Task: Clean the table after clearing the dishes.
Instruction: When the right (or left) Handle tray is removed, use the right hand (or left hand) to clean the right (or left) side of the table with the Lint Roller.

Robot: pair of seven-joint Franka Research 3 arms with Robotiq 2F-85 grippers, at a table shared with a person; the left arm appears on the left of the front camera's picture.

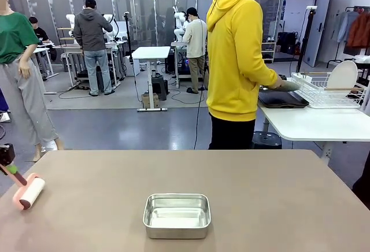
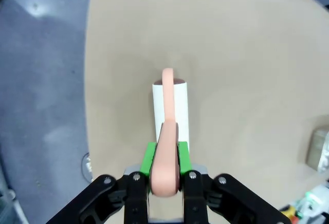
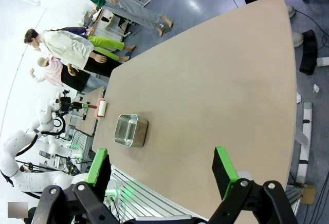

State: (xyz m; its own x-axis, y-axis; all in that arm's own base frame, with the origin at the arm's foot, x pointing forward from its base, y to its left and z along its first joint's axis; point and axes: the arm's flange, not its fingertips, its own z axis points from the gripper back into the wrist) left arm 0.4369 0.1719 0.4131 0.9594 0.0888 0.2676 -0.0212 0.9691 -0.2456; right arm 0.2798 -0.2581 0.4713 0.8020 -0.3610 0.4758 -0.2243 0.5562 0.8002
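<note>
Gripping roller (image 2: 171,112), left hand (image 2: 164,158) is above table (image 2: 247,70).

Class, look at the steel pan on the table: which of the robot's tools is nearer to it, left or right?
Left. The left tool holds the roller over the table, well to the left of the steel pan. The right tool hangs open, high above the table's near edge, farther away.

The table (image 1: 260,194) before me is wide, with a plain matte taupe-brown top. The dishes are on the white side table: one white plate (image 1: 342,75) stands upright on its edge in a white wire rack, and a dark tray (image 1: 283,99) lies flat just beside the rack, under the person's hand.
</note>
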